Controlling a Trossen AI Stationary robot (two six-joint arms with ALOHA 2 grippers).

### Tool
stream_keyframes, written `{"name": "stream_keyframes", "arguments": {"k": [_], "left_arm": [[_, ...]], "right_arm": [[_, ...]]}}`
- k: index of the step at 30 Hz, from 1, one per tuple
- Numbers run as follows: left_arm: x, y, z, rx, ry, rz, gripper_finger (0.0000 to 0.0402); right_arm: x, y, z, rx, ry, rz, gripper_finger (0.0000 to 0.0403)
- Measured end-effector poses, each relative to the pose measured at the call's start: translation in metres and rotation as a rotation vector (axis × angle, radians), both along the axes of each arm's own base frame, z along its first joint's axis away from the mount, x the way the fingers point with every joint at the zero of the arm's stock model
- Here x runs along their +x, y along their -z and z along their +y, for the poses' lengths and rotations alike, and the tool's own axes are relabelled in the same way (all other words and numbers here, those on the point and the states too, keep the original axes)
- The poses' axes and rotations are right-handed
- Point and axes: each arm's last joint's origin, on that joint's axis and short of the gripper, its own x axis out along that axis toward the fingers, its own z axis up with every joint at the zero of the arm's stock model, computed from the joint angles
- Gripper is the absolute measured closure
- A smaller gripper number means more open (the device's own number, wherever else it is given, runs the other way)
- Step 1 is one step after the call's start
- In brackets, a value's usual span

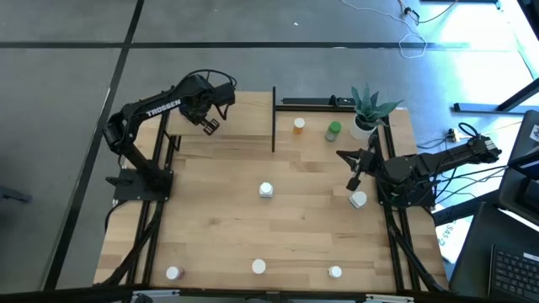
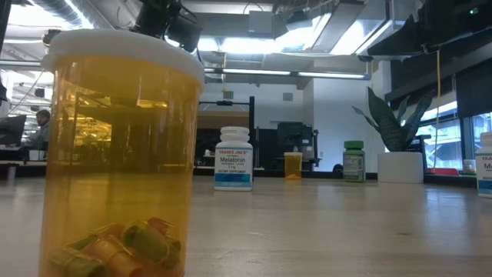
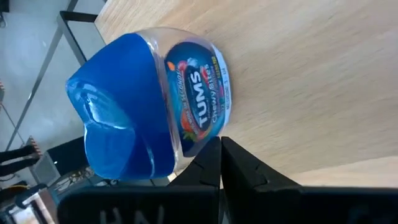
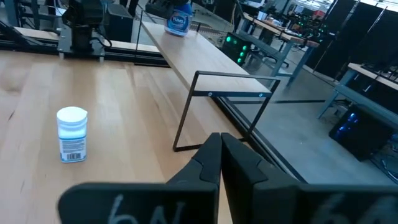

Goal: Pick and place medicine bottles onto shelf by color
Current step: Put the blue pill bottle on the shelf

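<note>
Potted green plant (image 1: 368, 109) at table's (image 1: 227, 227) far right corner

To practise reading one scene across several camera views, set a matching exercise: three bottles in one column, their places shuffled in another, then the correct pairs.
Things:
1. blue Tums bottle
2. white Melatonin bottle
3. green bottle

Places:
A. near the middle of the table
B. beside the potted plant
C. on the shelf, right in front of the left gripper

Pairs: 1-C, 2-A, 3-B
</note>
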Motion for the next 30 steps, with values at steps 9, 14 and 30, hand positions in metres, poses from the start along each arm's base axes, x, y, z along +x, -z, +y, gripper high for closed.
{"name": "stream_keyframes", "arguments": {"k": [9, 14, 30], "left_arm": [[-0.005, 0.0, 0.006, -0.007, -0.002, 0.014, 0.0401], [-0.007, 0.0, 0.009, -0.009, -0.008, 0.019, 0.04], [-0.015, -0.001, 0.018, 0.0, -0.013, 0.055, 0.0401]], "right_arm": [[0.0, 0.0, 0.0, 0.001, 0.0, -0.001, 0.0389], [0.0, 0.0, 0.0, 0.001, 0.0, -0.001, 0.0389], [0.0, 0.0, 0.0, 0.002, 0.001, -0.001, 0.0389]]}}
